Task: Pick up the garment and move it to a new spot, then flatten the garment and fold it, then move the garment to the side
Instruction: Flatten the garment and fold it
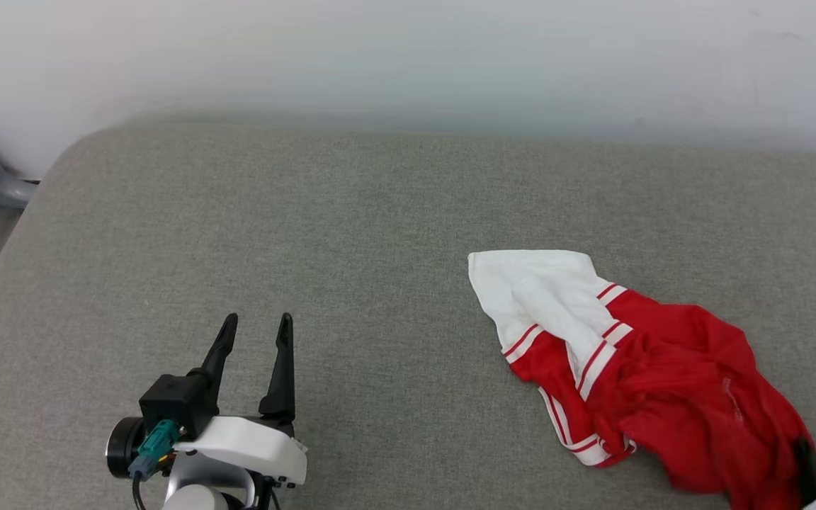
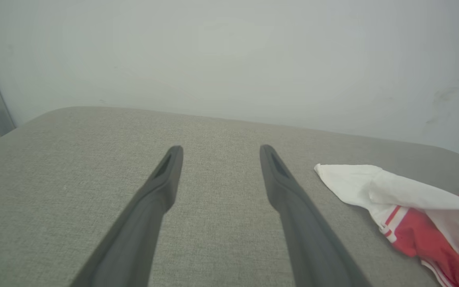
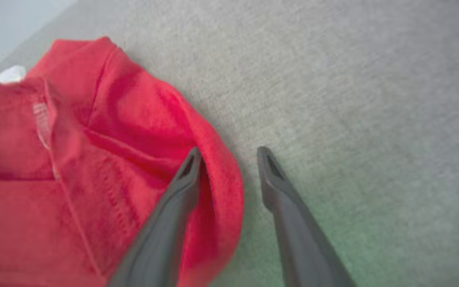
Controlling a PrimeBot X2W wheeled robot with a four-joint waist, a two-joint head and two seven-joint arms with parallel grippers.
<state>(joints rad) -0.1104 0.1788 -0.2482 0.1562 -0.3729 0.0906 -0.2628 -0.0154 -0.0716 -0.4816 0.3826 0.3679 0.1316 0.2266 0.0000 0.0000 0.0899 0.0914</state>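
The garment [image 1: 663,375] lies in a crumpled heap near the front right corner of the grey upholstered surface [image 1: 380,212], white sleeve toward the middle. It is neither flattened nor folded, so most of the task seems still to come. The right end effector [image 3: 228,153] stands partly open at the heap's near edge, one finger against a red fold without clamping it. The left end effector [image 1: 258,319] hovers wide open and empty toward the front left.
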